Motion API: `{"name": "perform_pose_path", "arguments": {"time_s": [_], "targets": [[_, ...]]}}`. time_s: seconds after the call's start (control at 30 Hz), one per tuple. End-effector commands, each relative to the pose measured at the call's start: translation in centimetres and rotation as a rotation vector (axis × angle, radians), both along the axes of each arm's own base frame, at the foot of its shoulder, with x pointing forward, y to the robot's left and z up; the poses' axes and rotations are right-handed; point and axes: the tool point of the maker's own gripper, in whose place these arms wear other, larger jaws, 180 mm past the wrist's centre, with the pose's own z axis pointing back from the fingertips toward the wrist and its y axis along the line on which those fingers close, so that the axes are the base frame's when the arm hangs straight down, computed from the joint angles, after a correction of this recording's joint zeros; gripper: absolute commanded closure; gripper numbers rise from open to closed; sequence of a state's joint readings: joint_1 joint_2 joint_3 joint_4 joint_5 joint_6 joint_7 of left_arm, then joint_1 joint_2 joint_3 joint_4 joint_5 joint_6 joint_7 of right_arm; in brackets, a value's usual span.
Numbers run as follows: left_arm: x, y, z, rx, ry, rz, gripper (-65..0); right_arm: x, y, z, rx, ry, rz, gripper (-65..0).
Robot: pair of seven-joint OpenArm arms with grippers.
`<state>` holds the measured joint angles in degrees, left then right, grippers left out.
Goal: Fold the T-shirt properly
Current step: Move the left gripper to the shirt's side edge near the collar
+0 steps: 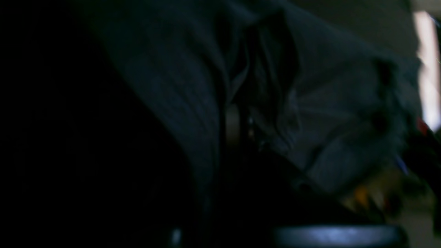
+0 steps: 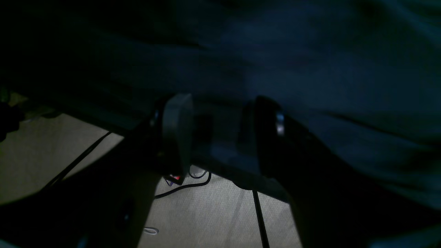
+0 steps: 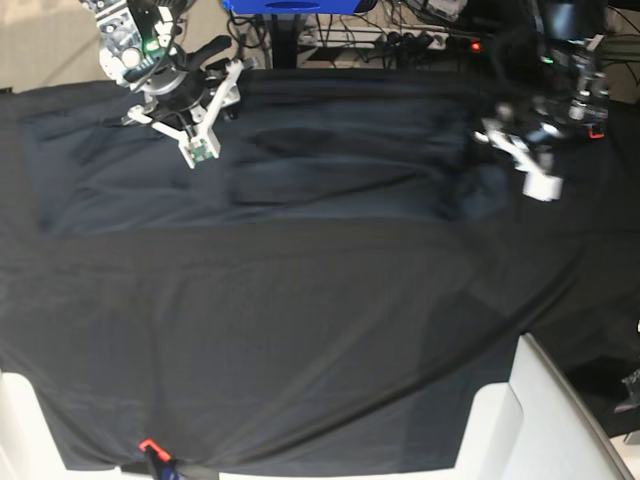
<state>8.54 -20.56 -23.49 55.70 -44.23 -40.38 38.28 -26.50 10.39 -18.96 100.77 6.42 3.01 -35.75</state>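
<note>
Slate-grey fabric, one T-shirt (image 3: 300, 170), laid across the far half of the black tablecloth (image 3: 300, 350), long axis running between our two arms. Left gripper (image 3: 520, 150) sits at the shirt's end on its own side, jaws drawn together on a gathered bunch of that cloth; the wrist view shows pleats fanning from the pinch. Right gripper (image 3: 195, 115) stands at the opposite end, jaws apart, hanging above the shirt with no cloth between them. Each arm is nearest its own end. Open cloth lies toward the near edge; cables crowd the far edge.
</note>
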Motion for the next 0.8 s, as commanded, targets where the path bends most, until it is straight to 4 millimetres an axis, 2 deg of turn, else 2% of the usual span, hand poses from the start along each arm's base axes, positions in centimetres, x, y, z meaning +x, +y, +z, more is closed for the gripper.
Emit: {"name": "perform_pose_path", "arguments": {"time_s": [0.0,0.13,0.2,0.27,0.4,0.5,0.6,0.77], "targets": [[0.3,1.9,0.8,0.043,-0.007,0.009,0.0,0.6,0.2,0.6,0.013,-0.030,0.000,-27.2],[0.7,4.9,2.7,0.119,-0.036,0.004,0.0,0.6,0.2,0.6,0.014,-0.030,0.001,-27.2],[0.1,5.3,3.7,0.155,-0.055,-0.016,0.0,0.6,0.2,0.6,0.014,-0.030,0.001,-27.2],[0.2,4.6,5.6,0.192,-0.108,-0.064,0.0,0.6,0.2,0.6,0.014,-0.030,-0.001,-27.2],[0.1,0.1,8.8,0.211,-0.217,-0.179,0.0,0.6,0.3,0.6,0.016,-0.029,0.002,-27.2],[0.4,-4.3,11.1,0.189,-0.303,-0.258,0.0,0.6,0.3,0.6,0.016,-0.029,0.002,-27.2],[0.9,-7.6,11.6,0.165,-0.304,-0.268,0.0,0.6,0.2,0.6,0.014,-0.030,-0.001,-27.2],[1.1,-13.3,10.5,0.086,-0.259,-0.321,0.0,0.6,0.2,0.6,0.014,-0.030,-0.002,-27.2]]}}
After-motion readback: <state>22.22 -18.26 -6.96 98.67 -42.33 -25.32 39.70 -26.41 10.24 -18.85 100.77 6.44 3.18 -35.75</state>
